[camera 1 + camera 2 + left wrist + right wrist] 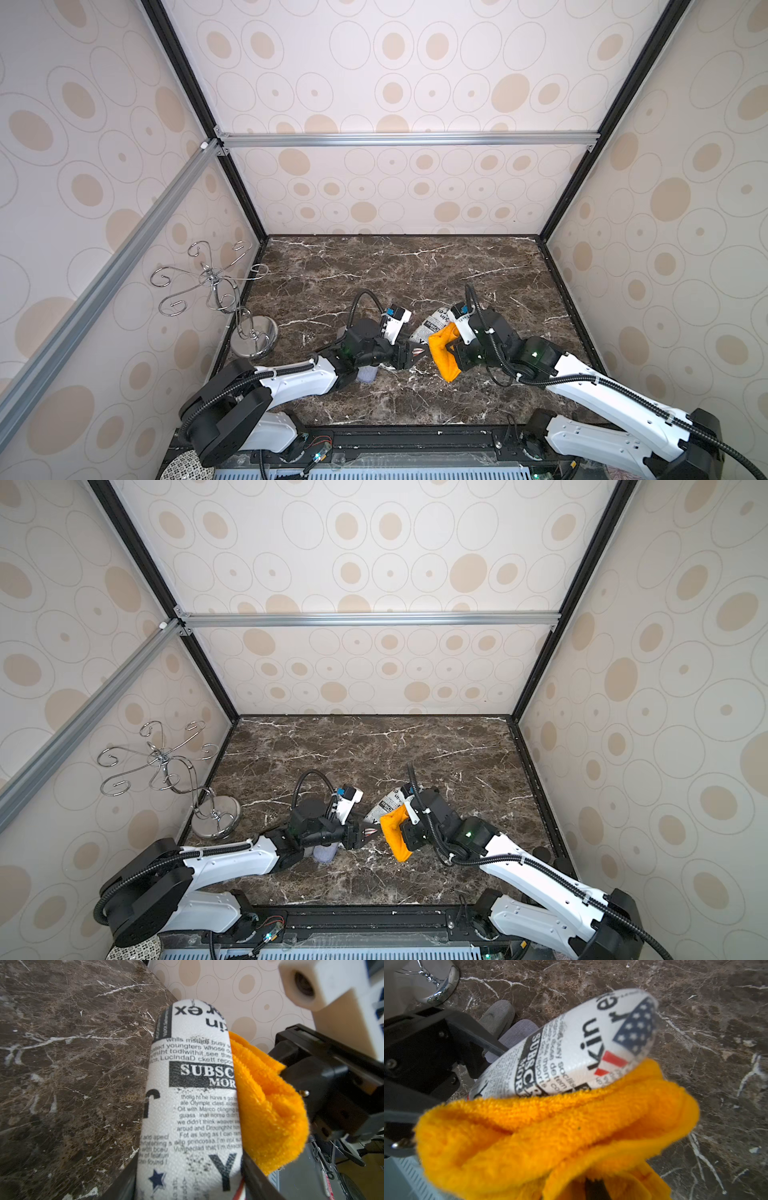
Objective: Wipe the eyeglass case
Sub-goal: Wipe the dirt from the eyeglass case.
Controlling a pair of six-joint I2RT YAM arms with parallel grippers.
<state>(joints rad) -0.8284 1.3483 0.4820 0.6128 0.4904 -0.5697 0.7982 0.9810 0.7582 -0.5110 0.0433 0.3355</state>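
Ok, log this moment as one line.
left gripper: shut on eyeglass case | right gripper: shut on orange cloth | cloth touching case's side | phase: wipe

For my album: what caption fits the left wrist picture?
Left gripper holds the case; an orange cloth touches its side.
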